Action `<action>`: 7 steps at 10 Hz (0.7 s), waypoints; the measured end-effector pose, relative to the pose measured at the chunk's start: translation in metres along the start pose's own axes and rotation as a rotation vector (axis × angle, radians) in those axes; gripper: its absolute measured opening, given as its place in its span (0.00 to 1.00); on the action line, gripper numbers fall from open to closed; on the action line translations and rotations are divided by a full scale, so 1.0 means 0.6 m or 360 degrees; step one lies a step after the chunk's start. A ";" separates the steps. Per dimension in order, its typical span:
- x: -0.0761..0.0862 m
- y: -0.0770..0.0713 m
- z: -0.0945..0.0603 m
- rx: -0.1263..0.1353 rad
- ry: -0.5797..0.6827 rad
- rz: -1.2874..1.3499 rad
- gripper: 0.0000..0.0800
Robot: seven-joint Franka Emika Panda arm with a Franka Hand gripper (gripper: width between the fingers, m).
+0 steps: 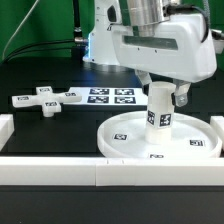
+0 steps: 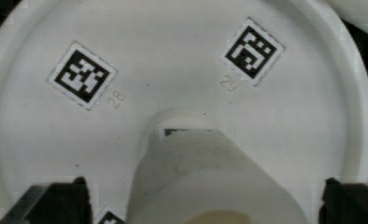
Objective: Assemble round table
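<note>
The large rimmed round disc (image 1: 196, 128) lies flat on the table at the exterior view's right. The short thick cylinder leg (image 1: 159, 113) stands upright on its centre. My gripper (image 1: 164, 96) is directly above, open, with a finger on either side of the leg's top. In the wrist view the leg (image 2: 207, 165) rises from the disc (image 2: 163, 45) between the two dark fingertips (image 2: 60, 203), with a small gap on each side. The gripper (image 2: 202, 205) holds nothing. The cross-shaped piece (image 1: 45, 100) lies on the table at the exterior view's left.
The marker board (image 1: 112, 96) lies flat behind the disc, between it and the cross-shaped piece. Long white border bars (image 1: 60, 170) run along the front and the left side of the black table. The arm's white body hangs over the disc.
</note>
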State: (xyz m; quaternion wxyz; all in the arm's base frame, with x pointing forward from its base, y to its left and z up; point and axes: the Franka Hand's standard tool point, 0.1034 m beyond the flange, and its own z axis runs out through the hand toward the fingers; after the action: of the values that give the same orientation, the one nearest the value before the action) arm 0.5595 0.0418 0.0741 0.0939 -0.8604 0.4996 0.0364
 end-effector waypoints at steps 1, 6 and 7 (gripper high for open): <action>0.000 0.000 0.000 0.0000 0.0000 -0.0069 0.81; -0.001 -0.007 0.000 -0.0036 0.0028 -0.0829 0.81; -0.001 -0.007 0.000 -0.0037 0.0027 -0.0937 0.81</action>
State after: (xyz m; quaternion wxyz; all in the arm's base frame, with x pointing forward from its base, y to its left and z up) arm 0.5631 0.0442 0.0747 0.0863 -0.9696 0.2288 0.0063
